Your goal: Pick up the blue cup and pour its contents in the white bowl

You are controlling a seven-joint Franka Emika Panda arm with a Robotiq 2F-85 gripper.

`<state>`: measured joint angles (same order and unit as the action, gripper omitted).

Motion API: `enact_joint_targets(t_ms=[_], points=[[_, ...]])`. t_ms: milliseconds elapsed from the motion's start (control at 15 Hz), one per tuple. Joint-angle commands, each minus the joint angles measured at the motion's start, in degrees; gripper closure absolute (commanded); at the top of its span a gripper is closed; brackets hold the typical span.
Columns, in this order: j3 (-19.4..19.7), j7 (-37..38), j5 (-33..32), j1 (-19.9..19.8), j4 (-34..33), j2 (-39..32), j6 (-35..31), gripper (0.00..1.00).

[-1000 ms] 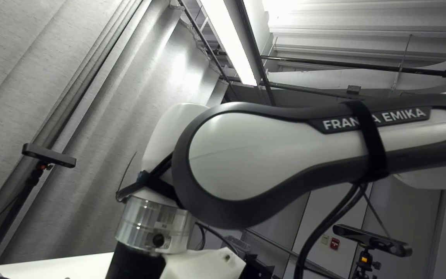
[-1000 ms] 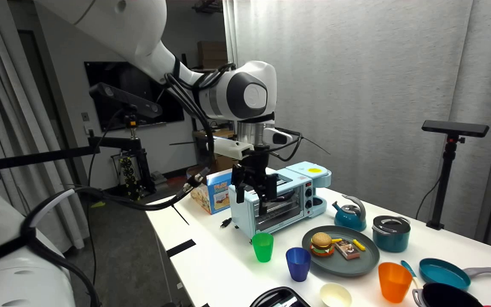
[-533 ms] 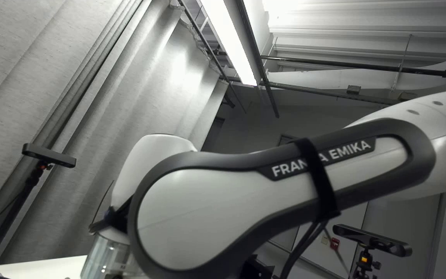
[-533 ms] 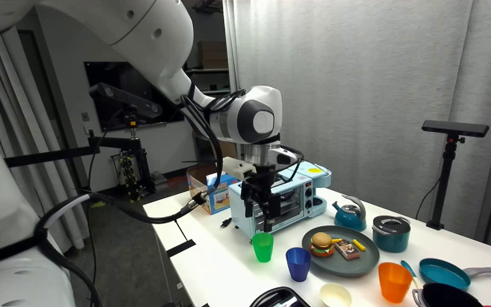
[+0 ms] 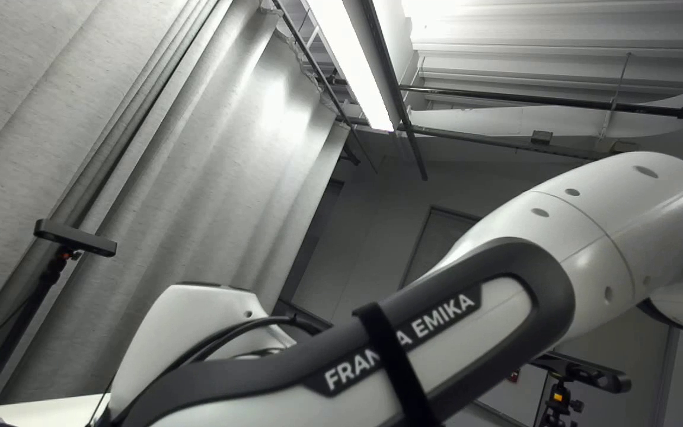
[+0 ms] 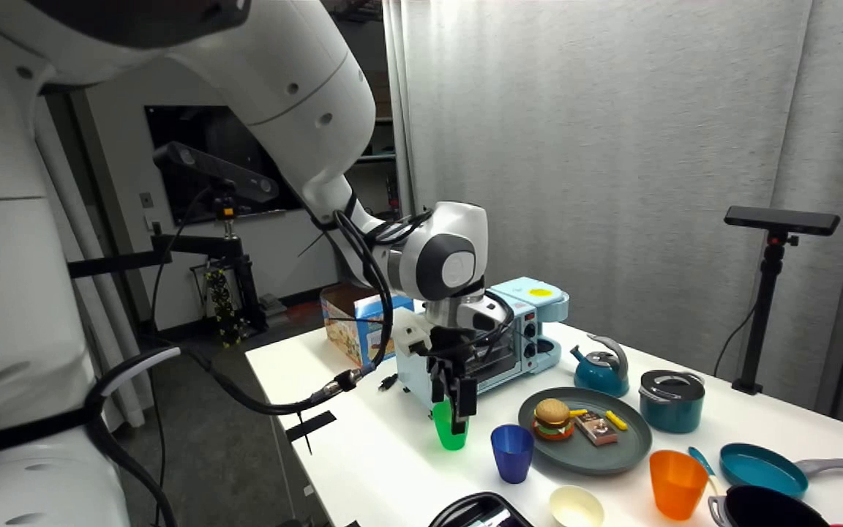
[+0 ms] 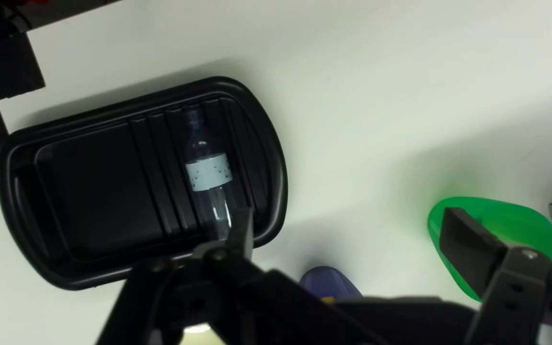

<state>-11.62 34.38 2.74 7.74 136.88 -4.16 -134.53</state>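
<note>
The blue cup (image 6: 512, 455) stands upright on the table in an exterior view. Its edge (image 7: 329, 281) shows low in the wrist view with a bit of yellow inside, the rest hidden behind the gripper. The white bowl (image 6: 577, 506) sits in front of it at the frame's bottom; a sliver (image 7: 201, 337) shows in the wrist view. My gripper (image 6: 448, 410) is open and empty, pointing down above the table, in front of the green cup in that exterior view. In the wrist view the gripper's fingers stand wide apart (image 7: 355, 235). The gripper is out of sight in an exterior view showing the arm (image 5: 377, 362).
A green cup (image 7: 511, 215) lies behind one finger in the wrist view. A black tray (image 7: 276, 158) holds a small bottle (image 7: 209, 172). A grey plate (image 6: 588, 464) with toy food, an orange cup (image 6: 676, 483), toaster oven (image 6: 414, 373), kettle (image 6: 601, 375) and pots stand around.
The arm has moved down and forward. The gripper has dropped from in front of the toaster oven to the level of the green cup. It stays open; the objects have not moved.
</note>
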Motion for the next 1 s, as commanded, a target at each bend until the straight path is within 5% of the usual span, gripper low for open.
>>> enact_joint_targets(t_ms=[0, 600, 933], points=[[1.59, 5.44, -1.89, 1.96, -1.02, -5.15, -5.88, 0.0], [8.78, 20.16, -16.5, 8.18, -8.73, -15.24, -10.71, 0.0], [9.29, 22.16, -14.68, 9.95, -14.48, -21.22, -10.22, 0.0]])
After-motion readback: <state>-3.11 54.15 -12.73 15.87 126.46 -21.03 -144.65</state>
